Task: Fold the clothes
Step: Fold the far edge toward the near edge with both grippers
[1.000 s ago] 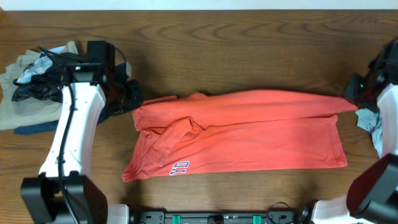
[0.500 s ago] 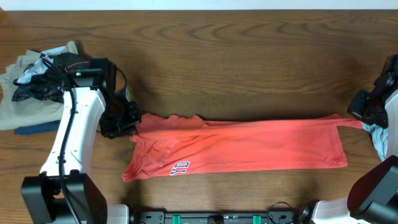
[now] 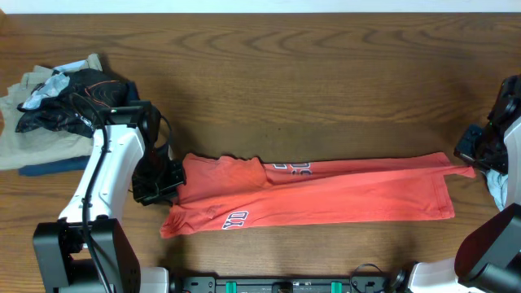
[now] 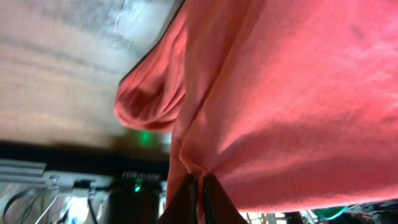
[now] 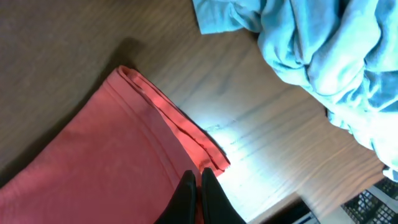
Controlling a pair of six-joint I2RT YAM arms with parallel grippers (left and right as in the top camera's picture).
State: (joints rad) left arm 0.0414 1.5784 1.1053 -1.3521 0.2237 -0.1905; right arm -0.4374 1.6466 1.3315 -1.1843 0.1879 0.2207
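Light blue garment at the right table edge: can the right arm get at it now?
Probably yes: the light blue garment lies beside the right gripper, only bare table between. But the jaws are shut on the coral-red T-shirt, so it must let go first.

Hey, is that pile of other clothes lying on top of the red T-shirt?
No, the pile lies off to the left, apart from the red T-shirt.
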